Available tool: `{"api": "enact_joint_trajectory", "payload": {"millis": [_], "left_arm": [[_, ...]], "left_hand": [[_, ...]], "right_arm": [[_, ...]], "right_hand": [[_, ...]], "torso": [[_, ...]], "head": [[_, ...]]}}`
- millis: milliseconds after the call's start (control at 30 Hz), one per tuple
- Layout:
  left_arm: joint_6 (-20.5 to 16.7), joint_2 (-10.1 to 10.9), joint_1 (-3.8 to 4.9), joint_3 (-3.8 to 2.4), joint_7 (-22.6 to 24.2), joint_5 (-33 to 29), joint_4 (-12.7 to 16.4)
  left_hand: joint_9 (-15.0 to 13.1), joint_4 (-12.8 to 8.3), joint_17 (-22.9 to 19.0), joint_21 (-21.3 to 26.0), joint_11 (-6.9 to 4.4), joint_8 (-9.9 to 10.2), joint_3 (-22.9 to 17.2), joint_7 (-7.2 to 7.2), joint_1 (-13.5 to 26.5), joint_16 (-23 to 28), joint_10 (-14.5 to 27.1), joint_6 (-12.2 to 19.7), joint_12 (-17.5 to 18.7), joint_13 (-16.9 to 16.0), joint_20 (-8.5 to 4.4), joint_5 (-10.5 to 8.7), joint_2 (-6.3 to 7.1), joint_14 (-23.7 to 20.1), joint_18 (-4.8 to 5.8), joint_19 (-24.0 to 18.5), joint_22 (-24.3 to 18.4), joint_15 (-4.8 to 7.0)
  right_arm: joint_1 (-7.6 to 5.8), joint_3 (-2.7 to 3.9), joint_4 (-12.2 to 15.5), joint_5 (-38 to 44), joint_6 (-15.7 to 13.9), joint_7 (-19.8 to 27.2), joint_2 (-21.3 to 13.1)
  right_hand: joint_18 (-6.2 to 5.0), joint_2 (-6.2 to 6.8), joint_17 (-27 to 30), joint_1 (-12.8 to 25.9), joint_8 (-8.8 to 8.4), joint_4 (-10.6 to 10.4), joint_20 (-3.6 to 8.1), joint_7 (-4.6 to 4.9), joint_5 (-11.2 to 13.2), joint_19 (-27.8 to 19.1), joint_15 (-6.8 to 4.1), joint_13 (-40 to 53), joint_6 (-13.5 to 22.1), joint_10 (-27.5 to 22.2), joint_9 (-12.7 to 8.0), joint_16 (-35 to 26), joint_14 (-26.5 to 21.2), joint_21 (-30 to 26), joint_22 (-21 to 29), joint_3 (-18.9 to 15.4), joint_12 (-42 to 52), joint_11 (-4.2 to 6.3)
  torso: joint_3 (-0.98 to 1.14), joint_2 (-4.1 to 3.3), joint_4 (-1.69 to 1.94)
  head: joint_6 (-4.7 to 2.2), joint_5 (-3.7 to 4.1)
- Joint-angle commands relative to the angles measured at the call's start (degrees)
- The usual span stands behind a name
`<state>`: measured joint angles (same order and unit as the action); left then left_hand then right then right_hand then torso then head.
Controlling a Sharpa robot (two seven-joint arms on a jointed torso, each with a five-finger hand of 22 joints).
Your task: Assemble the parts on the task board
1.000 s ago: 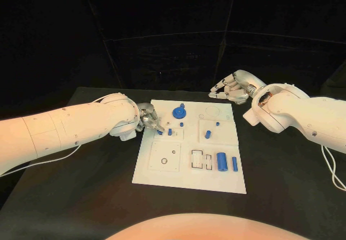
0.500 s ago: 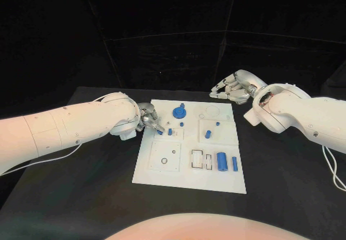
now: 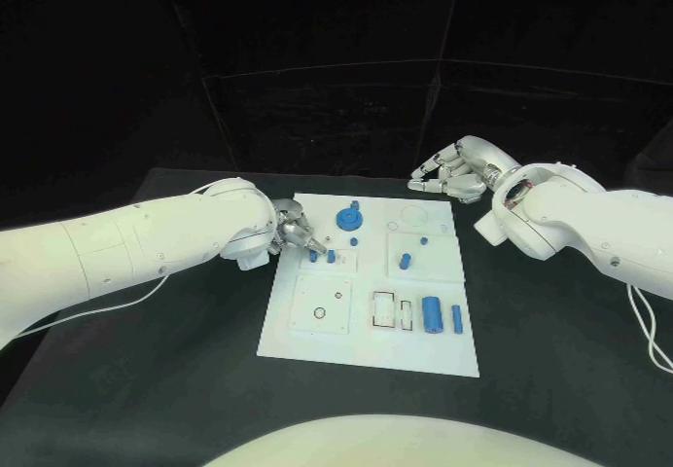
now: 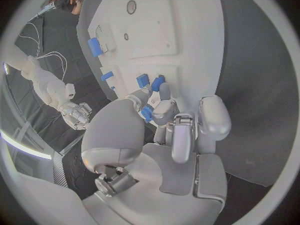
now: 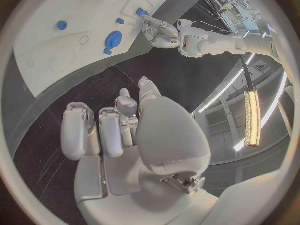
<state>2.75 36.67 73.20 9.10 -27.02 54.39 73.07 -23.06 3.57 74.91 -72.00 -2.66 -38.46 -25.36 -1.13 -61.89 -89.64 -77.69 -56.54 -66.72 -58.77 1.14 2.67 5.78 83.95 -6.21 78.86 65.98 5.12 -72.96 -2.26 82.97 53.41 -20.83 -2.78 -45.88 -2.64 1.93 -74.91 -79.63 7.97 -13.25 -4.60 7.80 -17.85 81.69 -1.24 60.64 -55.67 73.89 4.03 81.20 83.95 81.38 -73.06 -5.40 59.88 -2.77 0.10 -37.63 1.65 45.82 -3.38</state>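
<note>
1. The white task board [image 3: 368, 292] lies flat in the middle of the black desk [image 3: 140, 360].
2. The left robot hand [image 3: 292, 233] sits at the board's left edge, near the far end. Its fingertips pinch a small blue part [image 3: 311, 256] and hold it above the board.
3. In the left wrist view, that same blue part [image 4: 146, 113] sits between the thumb and a finger [image 4: 164, 92]. The other fingers are curled in beside it.
4. A second small blue part [image 3: 331, 257] stands just beside the held one, on a raised square.
5. A round blue part with a knob [image 3: 349, 218] sits near the far end of the board, close to the left robot hand.
6. A short blue peg [image 3: 404, 260] lies in the square on the right of the board.
7. Nearer the robot, a fat blue cylinder [image 3: 432, 312] and a thin blue bar [image 3: 457, 318] lie side by side next to an open slot.
8. The right robot hand [image 3: 451, 173] is off the board, past its far right corner. Its fingers are curled in and it holds nothing.
</note>
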Motion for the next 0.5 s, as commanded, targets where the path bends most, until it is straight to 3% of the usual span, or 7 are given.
{"api": "enact_joint_trajectory", "payload": {"millis": [33, 500], "left_arm": [[1.36, -0.42, 0.05, -0.04, -0.11, -1.14, -0.60], [1.66, -0.67, 0.06, -0.05, -0.56, -1.21, -1.60]], "left_hand": [[0.02, 0.33, 15.09, -0.26, 0.29, -0.05, 1.08, -0.39, 1.00, -0.36, -0.05, 0.00, -0.33, -0.16, -0.11, 0.07, 0.13, 6.05, 0.82, 0.28, 0.11, 0.30], [-0.13, 0.72, 15.09, -0.60, 0.16, -0.32, 3.13, -0.24, 1.41, -0.36, -0.22, -0.21, -0.77, -0.66, -0.22, 0.08, 0.23, 6.05, 0.93, 0.54, 0.65, 0.41]], "right_arm": [[-0.12, 0.03, 0.09, -0.15, 0.11, 0.78, 0.09], [-0.12, 0.03, 0.10, -0.18, 0.06, 0.90, 0.10]], "right_hand": [[-1.11, -0.57, 0.02, -0.19, 0.27, 0.19, -0.05, 0.07, -0.23, -0.52, -0.29, -0.08, 0.46, -0.48, -0.08, -0.31, 3.02, -0.26, 0.11, -0.21, -0.23, -0.04], [-1.12, -0.57, 0.06, -0.19, 0.26, 0.19, -0.05, 0.08, -0.23, -0.57, -0.29, -0.12, 0.47, -0.50, -0.08, -0.34, 3.01, -0.31, 0.19, -0.22, -0.28, -0.04]], "torso": [[-0.01, 0.00, -0.10], [-0.07, -0.07, -0.13]], "head": [[-0.03, -0.07], [-0.08, -0.04]]}}
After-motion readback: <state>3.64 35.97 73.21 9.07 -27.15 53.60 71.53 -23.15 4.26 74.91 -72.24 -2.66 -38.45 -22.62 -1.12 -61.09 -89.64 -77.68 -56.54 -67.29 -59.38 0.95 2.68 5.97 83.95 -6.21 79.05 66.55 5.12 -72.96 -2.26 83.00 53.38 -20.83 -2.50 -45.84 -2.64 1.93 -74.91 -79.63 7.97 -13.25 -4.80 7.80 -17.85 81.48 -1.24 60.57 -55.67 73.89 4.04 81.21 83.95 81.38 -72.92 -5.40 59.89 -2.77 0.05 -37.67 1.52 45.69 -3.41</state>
